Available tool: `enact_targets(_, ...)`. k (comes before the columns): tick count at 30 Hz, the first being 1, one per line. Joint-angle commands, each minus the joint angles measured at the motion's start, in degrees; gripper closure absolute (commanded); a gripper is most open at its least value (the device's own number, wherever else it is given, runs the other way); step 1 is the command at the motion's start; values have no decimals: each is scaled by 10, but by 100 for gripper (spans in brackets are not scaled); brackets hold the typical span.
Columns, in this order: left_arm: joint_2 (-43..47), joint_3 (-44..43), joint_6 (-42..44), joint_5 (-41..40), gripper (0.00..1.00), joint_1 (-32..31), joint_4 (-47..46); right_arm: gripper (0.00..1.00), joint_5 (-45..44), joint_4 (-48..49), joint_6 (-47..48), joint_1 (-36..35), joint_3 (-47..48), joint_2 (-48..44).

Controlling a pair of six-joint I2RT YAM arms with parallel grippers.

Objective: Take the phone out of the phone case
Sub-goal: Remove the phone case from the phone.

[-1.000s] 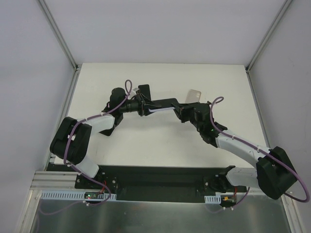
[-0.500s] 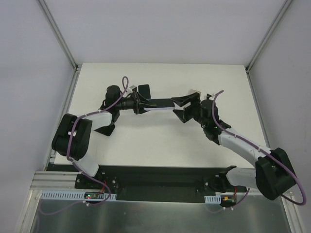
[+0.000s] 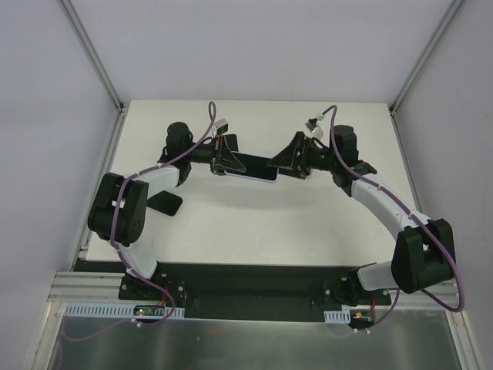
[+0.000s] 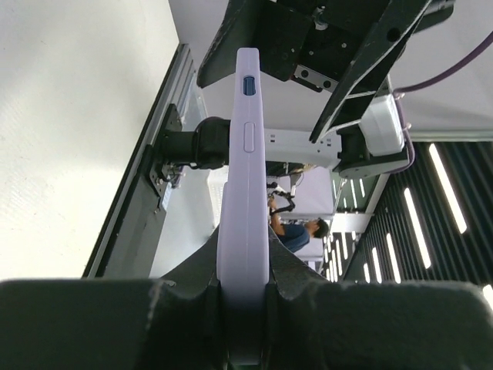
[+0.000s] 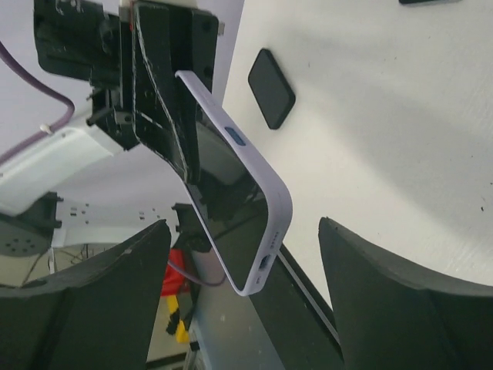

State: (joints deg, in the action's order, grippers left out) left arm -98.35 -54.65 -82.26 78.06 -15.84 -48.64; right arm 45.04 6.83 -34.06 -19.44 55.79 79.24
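Note:
The phone (image 5: 227, 193) shows a dark screen and sits inside the lavender phone case (image 5: 262, 173), held on edge above the table. My left gripper (image 4: 245, 308) is shut on one end of the case (image 4: 245, 193), both jaws pressed flat on its faces. In the top view the cased phone (image 3: 250, 167) stretches between the left gripper (image 3: 223, 158) and the right gripper (image 3: 283, 163). My right gripper (image 5: 246, 301) is open. Its fingers (image 5: 100, 293) stand wide on either side of the case's free end, the one with the charging port, and do not touch it.
A black pad (image 3: 166, 203) lies on the white table (image 3: 254, 223) near the left arm's elbow. Another black piece (image 3: 229, 142) lies just behind the left gripper. The right wrist view shows a black pad (image 5: 271, 99) on the table below the phone.
The right gripper has opened and let go of the phone's end. The left gripper has closed tighter on the case. Both wrists have risen a little.

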Motion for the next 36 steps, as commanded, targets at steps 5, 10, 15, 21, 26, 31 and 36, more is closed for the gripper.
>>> enact_targets(5, 18, -19, 54, 50, 100, -9, -49, 34, 96, -18, 76, 0, 17, 15)
enact_targets(10, 27, -22, 65, 61, 100, -14, -49, 50, 131, 116, -12, 0, -26, 17)
enact_targets(15, 31, -22, 68, 65, 100, -15, -49, 66, 165, 277, -106, -1, -59, 32)
enact_targets(21, 29, -34, 58, 59, 100, -15, -49, 98, 140, 315, -138, -4, -81, 35)
enact_targets(26, 43, -24, 40, 13, 38, -8, -41, 99, -8, 330, -188, -5, -152, -7)
enact_targets(31, 74, 5, 73, -66, 24, -6, 63, 98, -200, 418, -273, -18, -232, -40)
enact_targets(36, 116, 41, 97, -156, 22, -5, 209, 99, -349, 414, -314, -57, -258, -66)
